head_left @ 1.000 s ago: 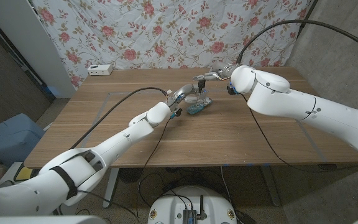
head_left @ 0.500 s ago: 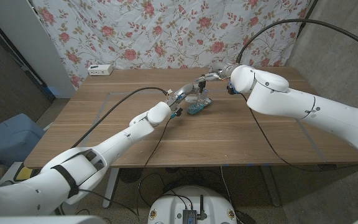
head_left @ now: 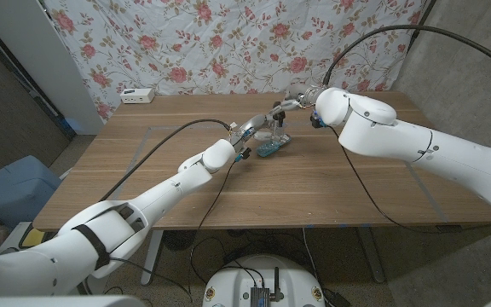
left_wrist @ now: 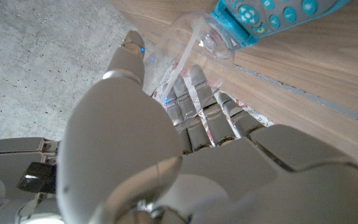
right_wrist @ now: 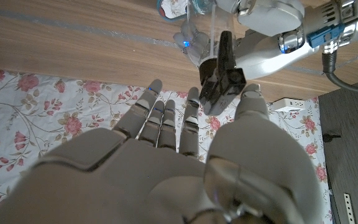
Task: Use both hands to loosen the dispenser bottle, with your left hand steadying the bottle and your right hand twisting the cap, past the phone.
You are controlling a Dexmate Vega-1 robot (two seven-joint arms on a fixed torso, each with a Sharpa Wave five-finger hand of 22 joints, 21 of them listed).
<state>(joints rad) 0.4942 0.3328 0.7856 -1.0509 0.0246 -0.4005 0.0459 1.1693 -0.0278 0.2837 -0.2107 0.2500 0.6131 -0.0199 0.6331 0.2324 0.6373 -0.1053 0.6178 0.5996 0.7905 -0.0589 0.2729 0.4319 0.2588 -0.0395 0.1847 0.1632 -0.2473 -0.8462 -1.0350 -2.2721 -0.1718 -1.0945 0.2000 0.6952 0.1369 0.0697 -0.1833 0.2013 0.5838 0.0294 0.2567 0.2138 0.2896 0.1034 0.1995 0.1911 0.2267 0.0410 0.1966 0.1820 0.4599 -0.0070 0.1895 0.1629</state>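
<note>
Two hands at clear dispenser bottle: left hand grips it; right hand fingers spread above cap.

Clear plastic bottle, matt wooden table, glossy white arms.

The wooden table stands in front of a floral cloth backdrop. Near its far middle a clear dispenser bottle stands upright on the wood, and a blue toy phone with round buttons lies flat just beside the bottle's base, on the near side. At the far left corner sits a small white box, well apart from the bottle and phone.
</note>
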